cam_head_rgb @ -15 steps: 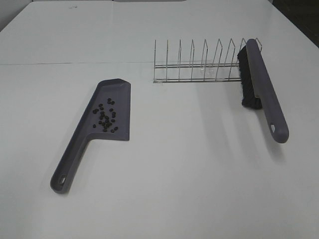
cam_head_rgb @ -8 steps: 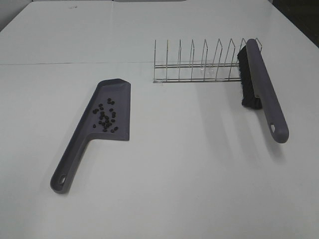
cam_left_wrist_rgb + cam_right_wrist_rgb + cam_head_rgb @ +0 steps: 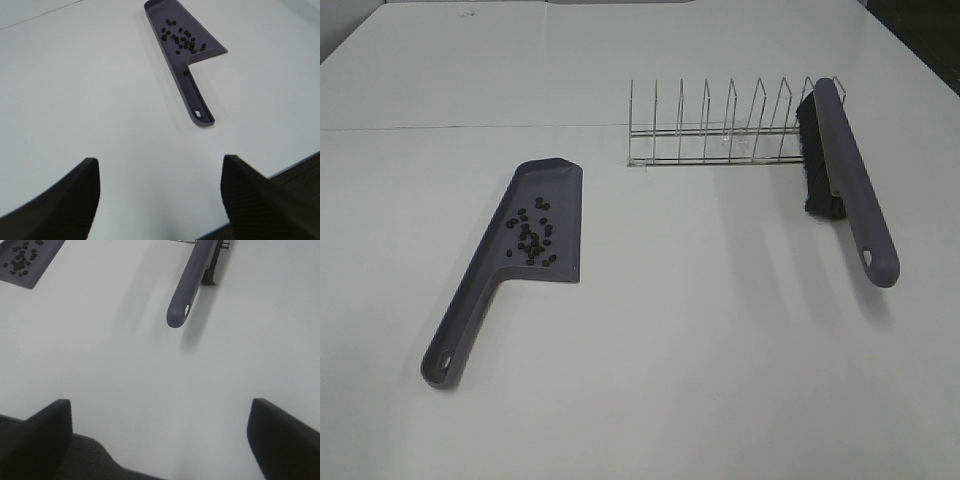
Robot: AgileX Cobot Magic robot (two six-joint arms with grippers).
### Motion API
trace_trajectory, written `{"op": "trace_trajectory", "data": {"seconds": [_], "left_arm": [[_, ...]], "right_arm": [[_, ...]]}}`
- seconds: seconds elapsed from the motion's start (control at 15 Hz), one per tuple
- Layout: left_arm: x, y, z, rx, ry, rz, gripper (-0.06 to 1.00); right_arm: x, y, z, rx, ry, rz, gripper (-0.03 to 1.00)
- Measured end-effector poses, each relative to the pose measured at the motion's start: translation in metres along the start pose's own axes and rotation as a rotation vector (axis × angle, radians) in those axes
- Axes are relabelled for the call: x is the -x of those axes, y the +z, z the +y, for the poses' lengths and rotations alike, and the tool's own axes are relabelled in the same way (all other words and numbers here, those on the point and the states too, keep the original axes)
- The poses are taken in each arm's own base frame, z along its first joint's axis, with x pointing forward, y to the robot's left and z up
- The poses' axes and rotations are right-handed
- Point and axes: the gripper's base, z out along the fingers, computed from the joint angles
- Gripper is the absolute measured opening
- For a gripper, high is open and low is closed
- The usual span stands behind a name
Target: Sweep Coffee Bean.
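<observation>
The coffee beans [image 3: 532, 238] lie in a loose cluster inside the grey dustpan [image 3: 548, 202], which rests flat on the white table [image 3: 700, 340] left of centre; a bean or two sit by the handle's root. They also show in the left wrist view [image 3: 182, 39] with the dustpan [image 3: 196, 92], and at the corner of the right wrist view [image 3: 22, 260]. The grey brush [image 3: 850, 175] with black bristles leans in the wire rack [image 3: 720, 130], handle [image 3: 190, 282] sticking out. My left gripper [image 3: 160, 200] and right gripper [image 3: 160, 440] are open, empty, held back near the table's front edge.
The wire dish rack stands at the back right of the table. The table's front edge and dark floor [image 3: 300, 172] show beneath both grippers. No arm shows in the exterior high view.
</observation>
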Motion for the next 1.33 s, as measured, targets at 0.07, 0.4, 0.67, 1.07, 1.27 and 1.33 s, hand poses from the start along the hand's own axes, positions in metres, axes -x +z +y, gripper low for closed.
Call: {"op": "trace_trajectory", "data": {"seconds": [0.07,0.4,0.67,1.07,1.27,1.33], "left_arm": [[0.000,0.000,0.000,0.000,0.000,0.000,0.63],[-0.002,-0.003,0.002,0.087,-0.061,-0.015,0.63],[-0.012,-0.019,0.000,0.217,-0.140,-0.129,0.63],[-0.015,-0.022,-0.002,0.306,-0.190,-0.153,0.63],[-0.015,-0.022,-0.002,0.306,-0.190,-0.153,0.63],[-0.015,-0.022,-0.002,0.306,-0.190,-0.153,0.63]], "right_arm": [[0.000,0.000,0.000,0.000,0.000,0.000,0.80],[0.000,0.000,0.000,0.000,0.000,0.000,0.80],[0.000,0.000,0.000,0.000,0.000,0.000,0.80],[0.000,0.000,-0.002,-0.077,0.072,-0.010,0.80],[-0.005,-0.009,0.000,-0.134,0.098,-0.084,0.80],[-0.008,-0.014,0.001,-0.138,0.092,-0.119,0.80]]}}
